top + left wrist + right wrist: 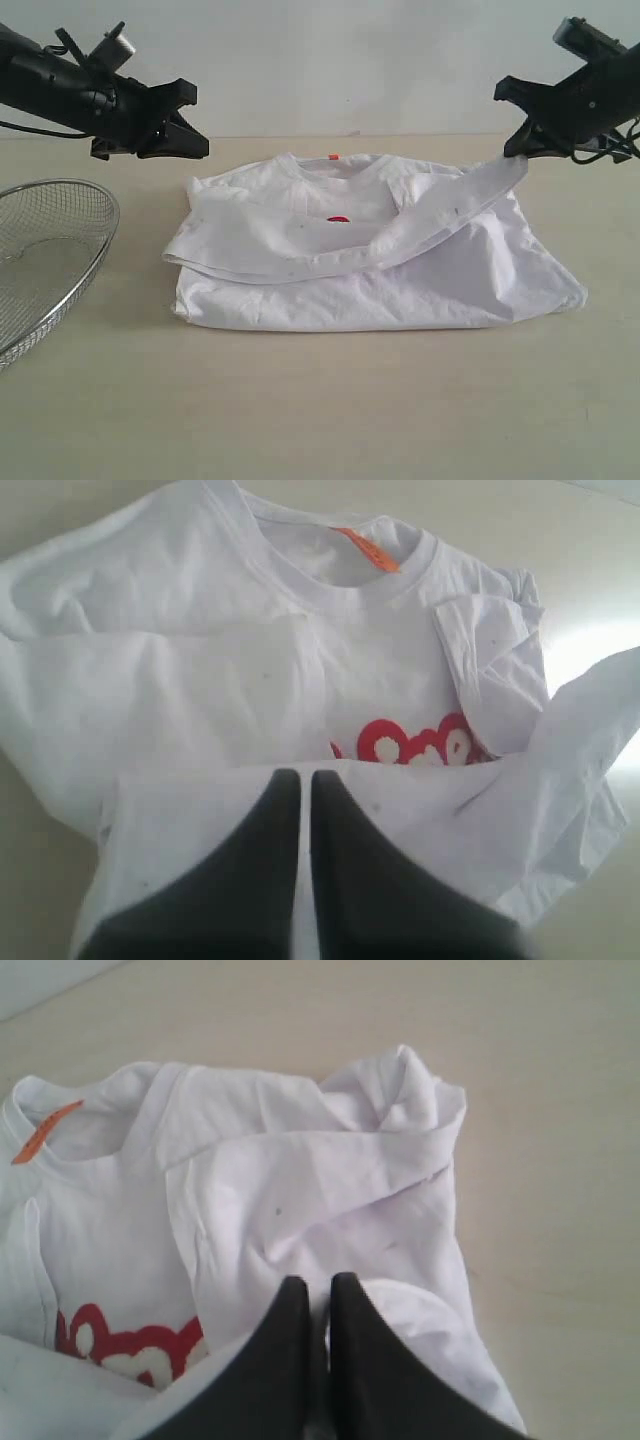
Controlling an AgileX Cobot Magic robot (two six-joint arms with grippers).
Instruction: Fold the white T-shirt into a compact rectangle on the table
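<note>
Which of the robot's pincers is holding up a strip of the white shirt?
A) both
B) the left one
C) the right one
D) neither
C: an edge of the white T-shirt stretches up off the table to the shut right pincer, while the left pincer hangs shut above the cloth with nothing in it.

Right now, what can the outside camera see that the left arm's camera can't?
Only the exterior view: the wire-mesh basket, and the right gripper holding up an edge of the white T-shirt. Only the left wrist view: a row of red lettering; the outside camera catches just a red speck. Both: the shirt, its orange collar tag, the beige table and the shut left gripper.
</note>
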